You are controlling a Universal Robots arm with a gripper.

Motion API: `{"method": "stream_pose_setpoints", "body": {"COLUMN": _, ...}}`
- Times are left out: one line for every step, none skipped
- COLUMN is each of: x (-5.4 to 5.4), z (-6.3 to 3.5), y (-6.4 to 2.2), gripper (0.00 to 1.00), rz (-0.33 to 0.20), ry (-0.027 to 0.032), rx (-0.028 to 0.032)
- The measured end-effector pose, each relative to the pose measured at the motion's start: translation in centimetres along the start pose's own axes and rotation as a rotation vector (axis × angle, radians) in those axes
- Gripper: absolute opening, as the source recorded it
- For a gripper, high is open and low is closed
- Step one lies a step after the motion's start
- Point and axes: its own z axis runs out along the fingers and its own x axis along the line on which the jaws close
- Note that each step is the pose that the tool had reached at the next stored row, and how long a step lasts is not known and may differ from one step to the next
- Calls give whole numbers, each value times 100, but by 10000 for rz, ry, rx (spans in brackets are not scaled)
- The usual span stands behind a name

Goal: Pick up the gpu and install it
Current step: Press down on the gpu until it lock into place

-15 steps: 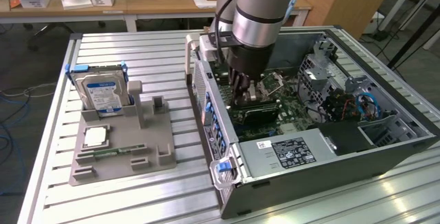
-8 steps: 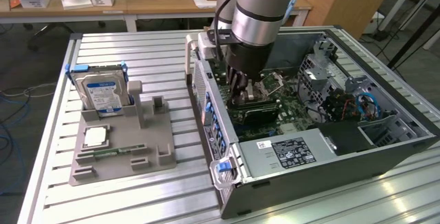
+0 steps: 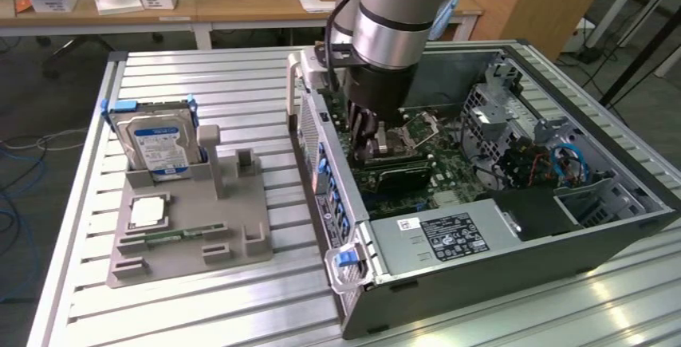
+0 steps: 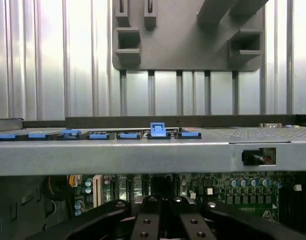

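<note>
While sunk deep into the open grey metal computer case [image 3: 596, 235] lying on its side, pictured with the black two-fingered gripper [image 3: 375, 143] drawn fully together above the green motherboard [image 3: 452, 183]. Just beneath those fingers, the thin flat black gpu card [image 3: 396, 178], low over the board near the middle of the case; cannot tell whether clamped or merely touched. Toward the exterior view's left, well apart from the case, a grey moulded parts fixture [image 3: 250, 243] on the ribbed aluminium table [image 3: 213, 315]. Standing upright in it, a silver hard drive with blue-white label [image 3: 158, 146]; lying flat near its front, a narrow green memory stick [image 3: 175, 235]. From the wrist view, the closed gripper [image 4: 161, 210] behind the case's grey wall, lined with small blue plastic latches [image 4: 157, 130].
</note>
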Motion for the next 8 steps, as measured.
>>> {"method": "stream_pose_setpoints", "body": {"x": -3, "z": 1, "y": 21, "gripper": 11, "rz": 1, "ry": 7, "rx": 0}}
{"method": "stream_pose_setpoints", "body": {"x": -7, "z": 2, "y": 38, "gripper": 11, "rz": 4, "ry": 10, "rx": 1}}
{"method": "stream_pose_setpoints", "body": {"x": -11, "z": 1, "y": 48, "gripper": 11, "rz": 6, "ry": 15, "rx": 0}}
{"method": "stream_pose_setpoints", "body": {"x": -15, "z": 0, "y": 53, "gripper": 11, "rz": 8, "ry": 22, "rx": 1}}
{"method": "stream_pose_setpoints", "body": {"x": -16, "z": 0, "y": 56, "gripper": 11, "rz": 8, "ry": 27, "rx": 1}}
{"method": "stream_pose_setpoints", "body": {"x": -16, "z": 0, "y": 57, "gripper": 11, "rz": 6, "ry": 29, "rx": 1}}
{"method": "stream_pose_setpoints", "body": {"x": -16, "z": 0, "y": 59, "gripper": 11, "rz": 6, "ry": 29, "rx": 2}}
{"method": "stream_pose_setpoints", "body": {"x": -17, "z": 0, "y": 66, "gripper": 11, "rz": 8, "ry": 31, "rx": 3}}
